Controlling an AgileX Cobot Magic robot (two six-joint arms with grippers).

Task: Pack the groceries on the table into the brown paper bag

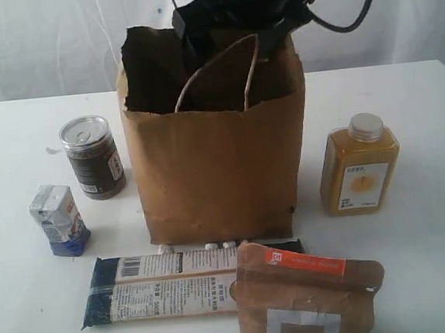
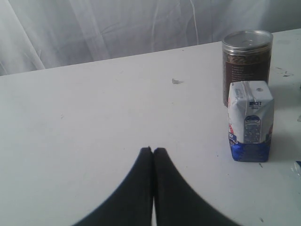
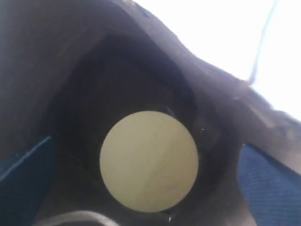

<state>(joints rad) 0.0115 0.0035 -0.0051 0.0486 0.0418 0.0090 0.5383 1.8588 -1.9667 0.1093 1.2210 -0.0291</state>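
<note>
Left gripper (image 2: 153, 150): jaws pressed together, the dark fingers (image 2: 134, 188) meeting at their tips with nothing between them. Right arm (image 1: 243, 5): black wrist angled downward at the upper centre of the exterior view. Right gripper (image 3: 148, 172): jaws spread wide, blue pads (image 3: 270, 181) far apart.

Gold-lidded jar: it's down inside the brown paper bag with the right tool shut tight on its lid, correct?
Not quite. The gold-lidded jar is inside the brown paper bag, but the right tool is open, not shut on the lid. The right wrist view shows its blue pads standing clear of the lid on either side.
</note>
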